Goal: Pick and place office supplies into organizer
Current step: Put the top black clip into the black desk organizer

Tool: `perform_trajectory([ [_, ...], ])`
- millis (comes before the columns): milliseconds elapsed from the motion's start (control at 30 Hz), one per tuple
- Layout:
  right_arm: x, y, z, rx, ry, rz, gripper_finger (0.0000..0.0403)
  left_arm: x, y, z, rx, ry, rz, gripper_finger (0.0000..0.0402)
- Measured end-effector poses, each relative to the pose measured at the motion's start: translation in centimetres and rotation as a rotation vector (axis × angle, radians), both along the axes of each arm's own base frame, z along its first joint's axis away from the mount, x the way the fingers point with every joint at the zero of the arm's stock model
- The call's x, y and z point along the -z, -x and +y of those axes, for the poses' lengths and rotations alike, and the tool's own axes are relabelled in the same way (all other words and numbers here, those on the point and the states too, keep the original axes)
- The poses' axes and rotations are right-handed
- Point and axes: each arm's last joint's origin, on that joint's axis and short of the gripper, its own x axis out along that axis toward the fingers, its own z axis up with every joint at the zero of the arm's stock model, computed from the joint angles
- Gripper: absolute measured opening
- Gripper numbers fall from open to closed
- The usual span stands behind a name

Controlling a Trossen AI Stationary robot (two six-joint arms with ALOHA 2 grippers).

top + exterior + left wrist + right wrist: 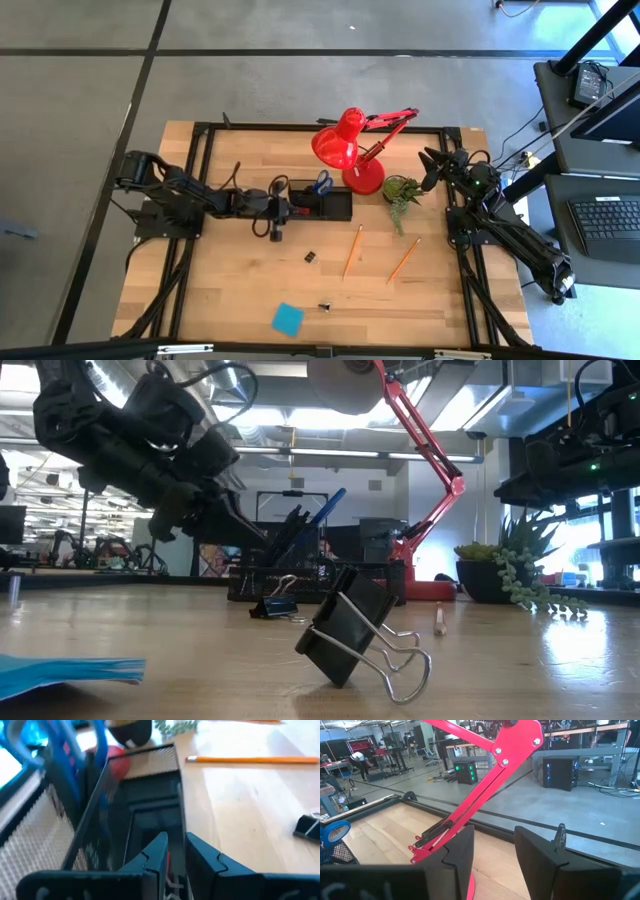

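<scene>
We see the left gripper (290,208) at the left end of the organizer (340,211), its fingers (155,855) a narrow gap apart above a compartment, with a thin red sliver between them. We cannot tell whether this item is held or already released. The blue-handled scissors (322,183) stand upright in the organizer.

Risk, in our judgement: if the item clings to a finger, withdrawal could drag it out; a sideways exit could catch the mesh wall and shift the tray toward the red lamp (345,145).

The left arm reaches low across the table from the left edge, its wrist tilted down into the tray. The right gripper (492,852) waits at the far right, beside the plant (402,190), jaws apart and empty.

On the table remain two orange pencils (353,250), two black clips (345,628) and the blue sticky-note pad (287,319), near the front edge.
</scene>
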Motion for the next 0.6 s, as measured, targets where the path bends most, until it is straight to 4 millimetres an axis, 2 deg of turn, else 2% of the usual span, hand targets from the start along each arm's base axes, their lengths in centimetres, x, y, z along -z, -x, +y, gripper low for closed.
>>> perform_trajectory([
  [200, 0.0, 0.0, 0.0, 0.000, 0.000, 0.000, 0.0145, -1.1, -1.0, -1.6, 0.105, -0.066, -0.036, 0.0065],
  [300, 0.0, 0.0, 0.0, 0.000, 0.000, 0.000, 0.0145, -1.7, -1.6, -2.6, 0.158, -0.033, -0.064, 0.0076],
  [500, 0.0, 0.0, 0.0, 0.000, 0.000, 0.000, 0.0145, -3.2, -2.9, -4.3, 0.207, 0.019, -0.092, 0.0119],
  [600, 0.0, 0.0, 0.0, -0.001, 0.014, 0.015, 0.0145, -4.7, -3.8, -5.6, 0.246, 0.030, -0.144, 0.0143],
])
